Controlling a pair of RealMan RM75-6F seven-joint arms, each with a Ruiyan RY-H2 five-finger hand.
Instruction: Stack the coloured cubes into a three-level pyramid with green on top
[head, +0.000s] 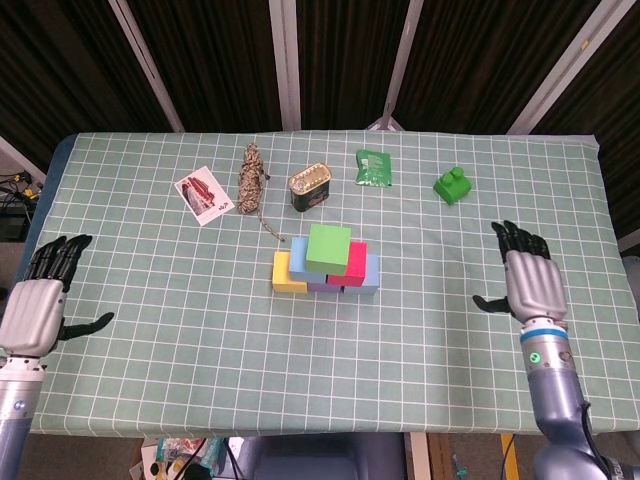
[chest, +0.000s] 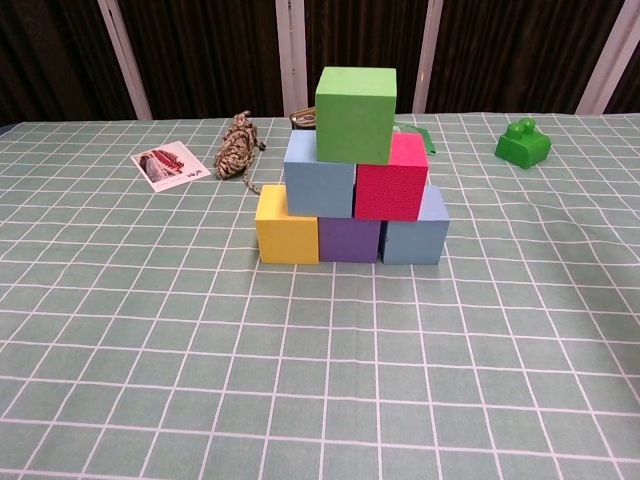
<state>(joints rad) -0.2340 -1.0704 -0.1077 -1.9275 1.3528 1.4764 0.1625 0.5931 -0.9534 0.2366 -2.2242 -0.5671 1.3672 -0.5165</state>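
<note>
A three-level stack of cubes stands mid-table. The green cube (chest: 355, 113) (head: 329, 248) sits on top, resting on a light blue cube (chest: 319, 173) and a red cube (chest: 392, 178). Below them lie a yellow cube (chest: 287, 224), a purple cube (chest: 349, 239) and another light blue cube (chest: 417, 230). My right hand (head: 529, 285) hovers open near the table's right edge, far from the stack. Near the left edge my left hand (head: 36, 308) is open too, holding nothing. Neither hand shows in the chest view.
Behind the stack lie a picture card (head: 203, 194), a coil of rope (head: 251, 178), a tin can (head: 309, 187) and a green packet (head: 374, 167). A green toy brick (head: 453, 185) sits at the back right.
</note>
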